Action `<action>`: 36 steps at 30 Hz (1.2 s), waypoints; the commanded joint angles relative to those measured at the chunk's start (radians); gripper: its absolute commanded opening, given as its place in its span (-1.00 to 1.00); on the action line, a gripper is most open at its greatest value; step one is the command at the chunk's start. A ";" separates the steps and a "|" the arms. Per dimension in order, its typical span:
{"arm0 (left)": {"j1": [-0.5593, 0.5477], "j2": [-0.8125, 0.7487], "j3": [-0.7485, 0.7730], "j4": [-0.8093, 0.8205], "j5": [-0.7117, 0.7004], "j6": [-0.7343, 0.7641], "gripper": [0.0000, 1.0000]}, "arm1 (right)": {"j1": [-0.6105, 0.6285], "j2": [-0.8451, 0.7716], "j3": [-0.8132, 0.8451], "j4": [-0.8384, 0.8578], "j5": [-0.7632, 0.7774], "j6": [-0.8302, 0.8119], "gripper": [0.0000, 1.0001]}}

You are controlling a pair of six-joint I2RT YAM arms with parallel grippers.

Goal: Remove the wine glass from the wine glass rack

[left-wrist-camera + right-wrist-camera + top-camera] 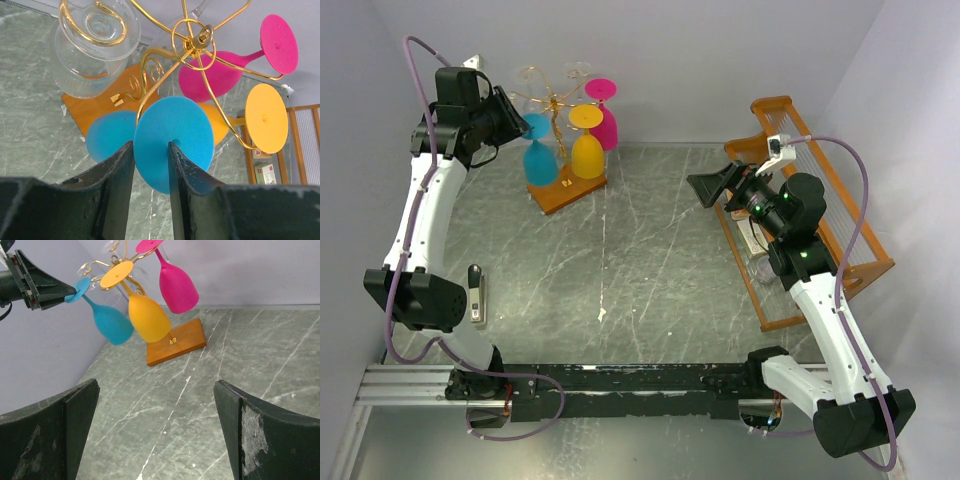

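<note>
At the back-left corner of the table, our left gripper sits level with the top of the wine glass rack. Its two fingers stand a narrow gap apart, and the round foot of the blue wine glass shows through that gap. The foot is wider than the gap and runs on behind one finger, so we read the jaws as part-way apart in front of it, not clamped. Whether a tip touches the foot we cannot tell, though in the right wrist view the gripper's nose meets its edge.

The blue glass hangs upside down from one of the rack's scrolled arms. Its foot is at the top, turned out toward the gripper, and its bowl is below with the mouth facing down toward the wooden base. Its long axis runs along the stem, steep yet leaning — foot outward, bowl in toward the pole. Near it on the other arms hang the yellow wine glass, the pink wine glass and a clear wine glass.

We judge the task barely begun: the approach is made, but no glass is off the rack. What is left, as we see it, is to take hold at the foot or stem, slide the glass out of its arm and carry it clear.

Our right gripper — jaws wide apart, empty — faces the rack from well across the table.
</note>
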 commanded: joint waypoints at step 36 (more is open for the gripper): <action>0.079 -0.113 -0.085 0.084 0.133 -0.244 -0.86 | -0.008 -0.026 0.005 -0.015 0.008 0.009 1.00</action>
